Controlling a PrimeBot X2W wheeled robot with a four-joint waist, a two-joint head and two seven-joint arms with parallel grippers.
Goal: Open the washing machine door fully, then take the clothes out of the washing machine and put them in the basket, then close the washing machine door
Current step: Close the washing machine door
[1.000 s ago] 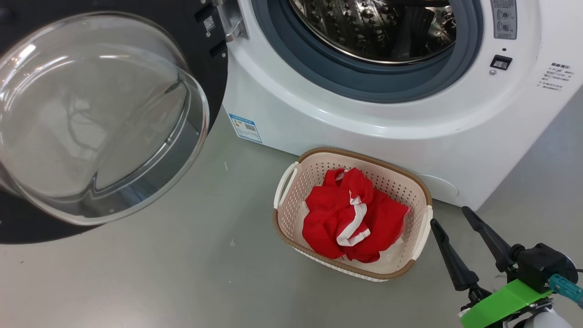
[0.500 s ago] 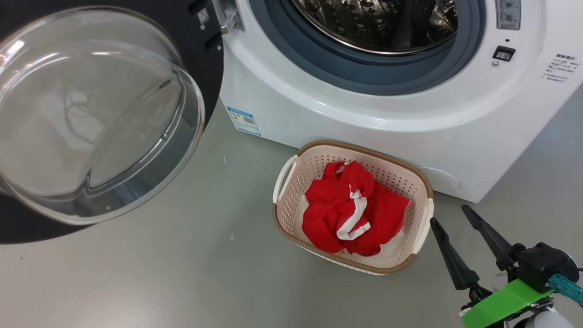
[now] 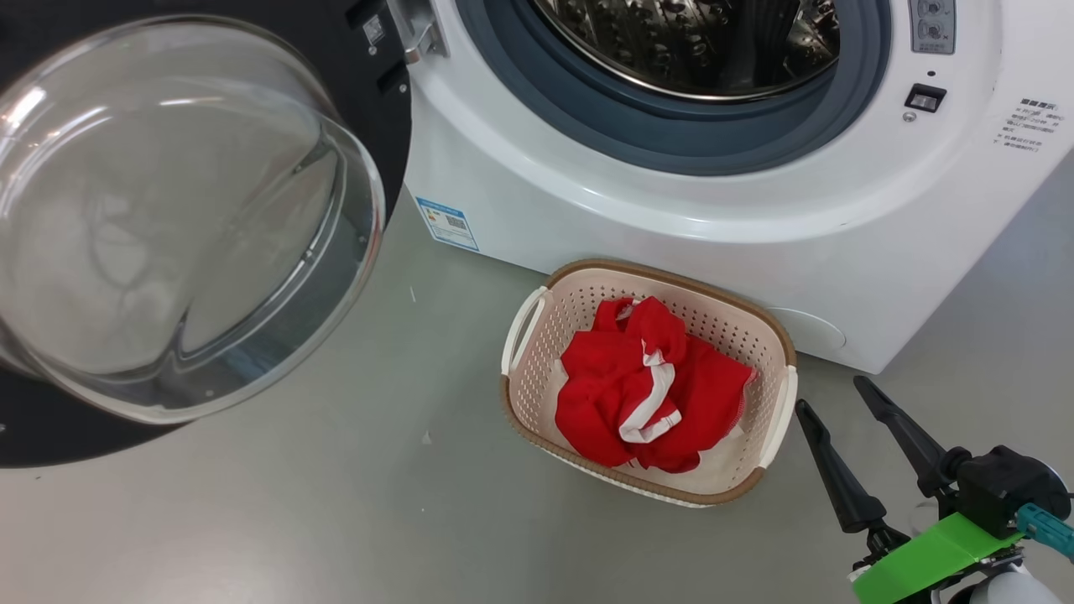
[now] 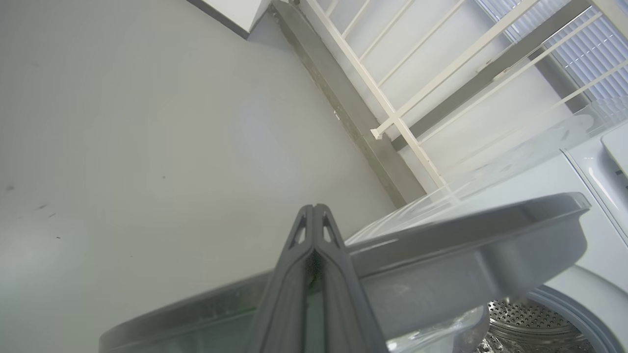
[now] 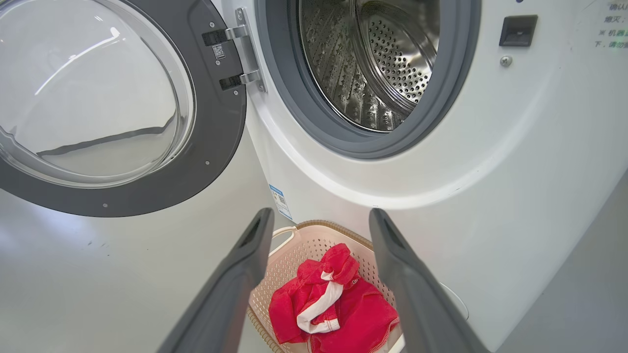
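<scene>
The washing machine (image 3: 671,218) stands with its steel drum (image 5: 373,63) showing no clothes inside. The washing machine door (image 3: 185,226) hangs open to the left, its glass bowl facing me. On the floor against the machine's front sits the basket (image 3: 671,278) with the red, white-trimmed clothes (image 3: 646,394) bunched inside. My right gripper (image 3: 831,396) is open and empty, just right of the basket, and in the right wrist view the right gripper (image 5: 320,215) frames the basket (image 5: 304,245). My left gripper (image 4: 314,208) is shut and empty, close to the door's grey edge (image 4: 466,245); touching or not, I cannot tell.
Grey floor (image 3: 336,503) spreads out left of and in front of the basket. A white railing (image 4: 402,122) and a grey wall base run behind the open door. A blue label (image 3: 447,223) marks the machine's lower front.
The head camera tipped slightly, shifting the whole picture. The door's glass bowl has swung a little to the right. The right gripper has stayed open in nearly the same spot.
</scene>
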